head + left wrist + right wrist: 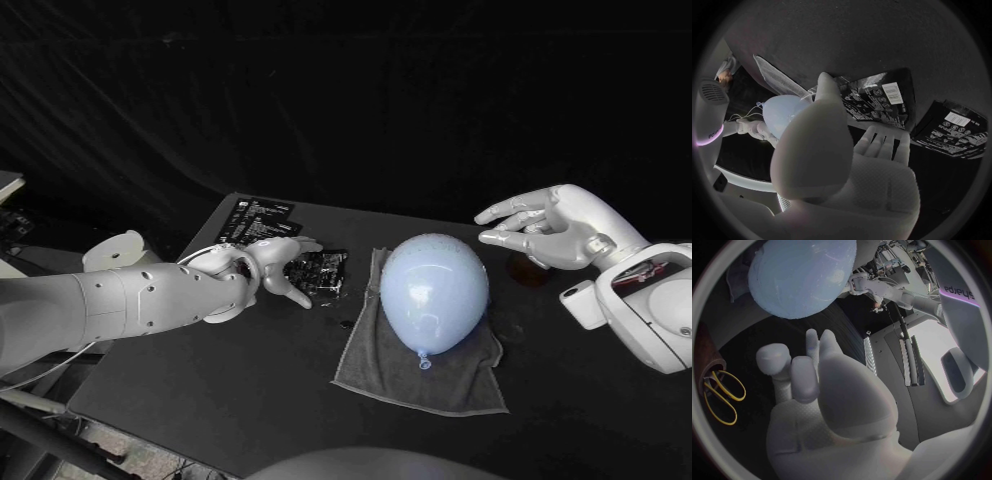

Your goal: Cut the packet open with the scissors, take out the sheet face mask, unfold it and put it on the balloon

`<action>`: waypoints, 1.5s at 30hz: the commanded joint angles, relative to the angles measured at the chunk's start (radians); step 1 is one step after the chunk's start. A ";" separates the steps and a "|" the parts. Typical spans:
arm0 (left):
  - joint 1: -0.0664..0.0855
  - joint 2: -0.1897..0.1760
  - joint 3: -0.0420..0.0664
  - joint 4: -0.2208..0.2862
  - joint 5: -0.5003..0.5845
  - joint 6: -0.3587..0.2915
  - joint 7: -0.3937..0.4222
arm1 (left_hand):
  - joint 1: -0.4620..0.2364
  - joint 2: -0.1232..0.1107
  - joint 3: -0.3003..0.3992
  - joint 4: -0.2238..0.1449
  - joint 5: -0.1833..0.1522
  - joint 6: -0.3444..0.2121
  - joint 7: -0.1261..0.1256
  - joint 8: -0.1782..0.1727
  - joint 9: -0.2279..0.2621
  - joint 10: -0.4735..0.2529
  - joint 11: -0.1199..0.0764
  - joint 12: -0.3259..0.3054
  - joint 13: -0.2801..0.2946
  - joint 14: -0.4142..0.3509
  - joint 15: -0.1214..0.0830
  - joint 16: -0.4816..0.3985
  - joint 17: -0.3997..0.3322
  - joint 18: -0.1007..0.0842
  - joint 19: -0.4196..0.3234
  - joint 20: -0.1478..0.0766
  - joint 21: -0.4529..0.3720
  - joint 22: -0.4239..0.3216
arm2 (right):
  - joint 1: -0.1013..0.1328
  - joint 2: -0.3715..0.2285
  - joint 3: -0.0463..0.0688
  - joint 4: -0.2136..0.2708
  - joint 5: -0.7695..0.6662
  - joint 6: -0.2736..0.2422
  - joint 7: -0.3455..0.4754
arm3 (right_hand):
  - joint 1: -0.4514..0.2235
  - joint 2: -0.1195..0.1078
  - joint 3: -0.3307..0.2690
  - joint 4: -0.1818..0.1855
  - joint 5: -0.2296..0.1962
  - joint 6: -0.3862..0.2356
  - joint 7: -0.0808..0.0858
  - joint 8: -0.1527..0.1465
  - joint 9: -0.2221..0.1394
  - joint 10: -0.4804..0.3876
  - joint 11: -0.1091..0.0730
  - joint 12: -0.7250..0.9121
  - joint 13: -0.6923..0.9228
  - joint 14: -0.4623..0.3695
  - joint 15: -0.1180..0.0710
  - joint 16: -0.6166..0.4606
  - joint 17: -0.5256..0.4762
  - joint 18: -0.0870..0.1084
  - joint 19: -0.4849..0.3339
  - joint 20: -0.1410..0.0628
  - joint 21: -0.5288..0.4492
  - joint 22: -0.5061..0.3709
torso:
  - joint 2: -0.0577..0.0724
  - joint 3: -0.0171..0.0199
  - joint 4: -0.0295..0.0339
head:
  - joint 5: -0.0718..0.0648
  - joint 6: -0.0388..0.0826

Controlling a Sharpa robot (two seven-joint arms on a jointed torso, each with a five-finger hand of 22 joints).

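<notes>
We see the left hand (pixel 264 266) spread open just left of the balloon (pixel 433 288), its fingers over the packet (pixel 326 272), perhaps touching it. The right hand (pixel 555 228) hangs loosely open and empty to the balloon's right.

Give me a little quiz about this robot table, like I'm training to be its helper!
1. True or false: the balloon lies on a grey towel.
2. The scissors have handles that are: A red, B yellow, C green?
3. Fill in: ___ black packets lie on the table.
Key: 1 true; 2 B; 3 three.
</notes>
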State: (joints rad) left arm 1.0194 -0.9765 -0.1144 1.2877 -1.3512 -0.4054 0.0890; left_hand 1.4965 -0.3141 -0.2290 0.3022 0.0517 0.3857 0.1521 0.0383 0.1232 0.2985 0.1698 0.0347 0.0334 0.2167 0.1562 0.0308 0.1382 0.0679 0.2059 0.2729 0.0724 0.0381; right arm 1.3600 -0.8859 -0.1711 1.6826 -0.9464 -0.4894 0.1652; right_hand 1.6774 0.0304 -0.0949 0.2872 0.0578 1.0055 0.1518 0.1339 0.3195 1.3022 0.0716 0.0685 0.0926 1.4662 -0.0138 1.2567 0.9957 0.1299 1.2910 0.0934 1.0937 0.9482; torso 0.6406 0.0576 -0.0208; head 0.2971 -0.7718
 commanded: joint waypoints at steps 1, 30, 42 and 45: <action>-0.002 0.010 -0.001 -0.003 -0.026 0.022 -0.020 | 0.018 0.000 0.000 -0.001 -0.001 0.008 0.061 0.006 0.003 0.011 0.006 0.001 0.002 0.016 0.002 0.005 0.006 0.014 0.013 -0.004 0.003 0.003 | -0.001 0.001 0.000 -0.001 -0.011 0.013 -0.002 | -0.013 -0.001 -0.007 0.002 -0.004 -0.002 0.003 -0.005 -0.001 -0.007 0.002 -0.005 0.000 0.014 0.006 0.006 0.000 -0.010 -0.004 0.000 0.002 0.001 | -0.001 0.0015 -0.0003 | 0.000 -0.003; -0.004 0.043 -0.001 -0.041 -0.014 0.155 -0.081 | 0.123 0.054 0.241 -0.002 0.000 0.168 0.113 0.064 0.056 0.271 0.061 0.030 0.019 0.281 0.047 0.074 0.089 0.086 0.144 0.012 0.066 0.028 | -0.003 -0.009 0.000 0.006 -0.007 0.018 -0.003 | -0.016 0.007 -0.006 0.001 -0.001 0.003 0.000 -0.002 0.001 0.002 -0.001 -0.001 0.002 0.012 0.005 0.010 0.001 -0.009 -0.010 0.001 0.005 0.005 | 0.000 0.0013 -0.0003 | -0.013 -0.006; -0.004 0.043 0.000 -0.044 -0.002 0.164 -0.078 | 0.154 0.157 0.394 -0.008 -0.004 0.285 0.109 0.111 0.094 0.444 0.059 0.034 0.028 0.444 0.045 0.105 0.118 0.088 0.208 0.011 0.096 0.034 | -0.004 -0.012 0.000 0.008 -0.006 0.015 -0.002 | -0.015 0.008 -0.005 0.000 0.000 0.004 -0.002 -0.001 0.001 0.005 -0.002 0.000 0.003 0.010 0.004 0.009 -0.002 -0.008 -0.014 0.001 0.004 0.003 | 0.001 0.0011 0.0001 | -0.016 -0.006; -0.004 0.044 0.000 -0.045 -0.001 0.166 -0.076 | 0.163 0.177 0.419 -0.011 -0.004 0.335 0.100 0.129 0.109 0.505 0.051 0.040 0.031 0.497 0.039 0.118 0.130 0.093 0.234 0.010 0.107 0.036 | -0.004 -0.012 0.000 0.008 -0.006 0.013 -0.002 | -0.013 0.008 -0.004 -0.001 0.001 0.004 -0.002 -0.001 0.001 0.006 -0.003 0.000 0.004 0.009 0.003 0.008 -0.004 -0.008 -0.015 0.001 0.004 0.004 | 0.001 0.0013 0.0000 | -0.016 -0.007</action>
State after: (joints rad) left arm 1.0401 -0.9377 -0.0957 1.2488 -1.3535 -0.3477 0.0678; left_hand 1.5542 -0.2453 0.1553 0.3215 0.0496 0.7112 0.1862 0.1633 0.2284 0.7660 0.2019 0.0691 0.0516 0.6253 0.1805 0.1045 0.2180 0.1414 0.4330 0.2827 0.1736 0.0735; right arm 1.3568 -0.8982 -0.1711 1.6886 -0.9458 -0.4833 0.1608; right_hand 1.6722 0.0357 -0.0976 0.2898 0.0578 1.0075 0.1491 0.1340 0.3195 1.3022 0.0716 0.0686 0.0947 1.4628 -0.0103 1.2606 0.9921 0.1228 1.2836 0.0933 1.0934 0.9523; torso 0.6413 0.0588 -0.0210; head 0.2811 -0.7773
